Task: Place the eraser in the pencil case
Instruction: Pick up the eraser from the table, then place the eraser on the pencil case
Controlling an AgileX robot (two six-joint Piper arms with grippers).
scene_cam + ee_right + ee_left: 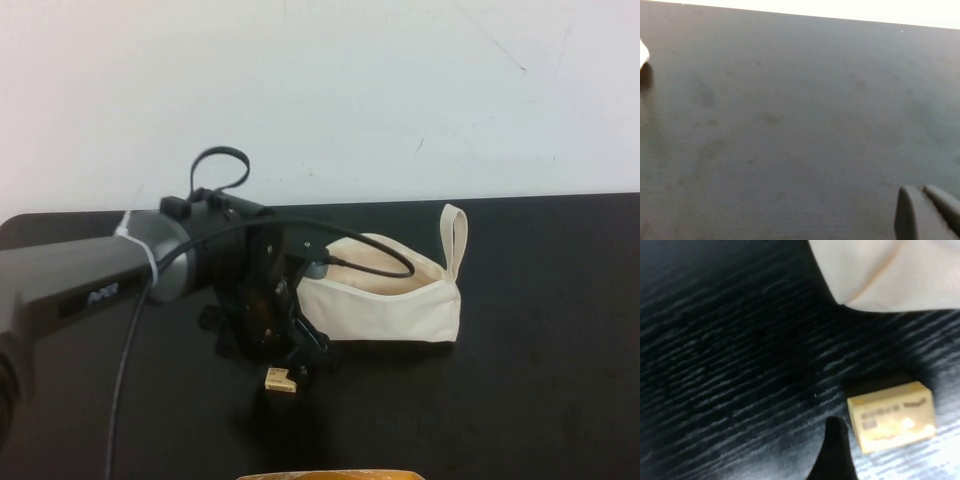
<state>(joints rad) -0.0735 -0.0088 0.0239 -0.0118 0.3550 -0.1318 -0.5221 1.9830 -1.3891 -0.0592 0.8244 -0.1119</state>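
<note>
Two arms share this black counter (560, 400), but only the left one is anywhere near the work; the right arm does not show in the high view at all. The cream canvas pencil case (385, 295) lies across the middle of the counter with its loop strap standing up at its right end and its mouth facing upward, and the left arm reaches in from the robot's left so that its wrist hides the case's left end. The left hand (290, 372) points down at the counter just in front of that end, and the eraser (280, 380), a small pale-yellow block with dark print on top, sits right at its fingertips, touching or nearly so. In the left wrist view the eraser (891, 416) lies beside one dark fingertip (836, 450) with a corner of the case close by, its long side running roughly across the finger's line. That hand stands mostly open, though only one finger shows clearly. The right hand (927, 212) hovers over bare counter, its fingers pressed together and holding nothing.
</note>
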